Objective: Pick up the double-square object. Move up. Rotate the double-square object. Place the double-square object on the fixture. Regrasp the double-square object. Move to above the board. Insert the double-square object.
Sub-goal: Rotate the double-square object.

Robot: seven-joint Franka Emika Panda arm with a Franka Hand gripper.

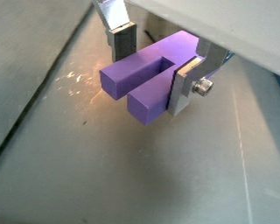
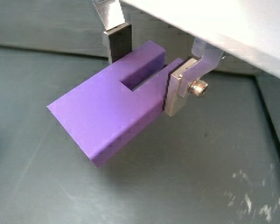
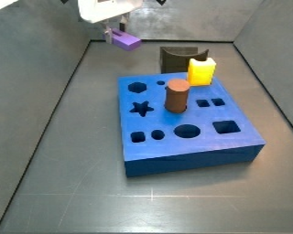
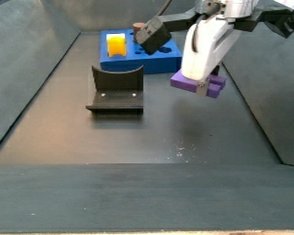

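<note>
Grey floor under pincer (image 1: 154,63)-held double-square object (image 1: 149,77).

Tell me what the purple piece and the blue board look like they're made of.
The double-square object, held in the tool above the floor: likely matte plastic, with uniform color and crisp edges. The board: probably dense foam or plastic, dull, no glare. The pictures can't settle which.

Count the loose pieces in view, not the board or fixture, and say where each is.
3: the double-square object held in the pincer above the floor; the yellow block and brown cylinder standing in the board.
</note>
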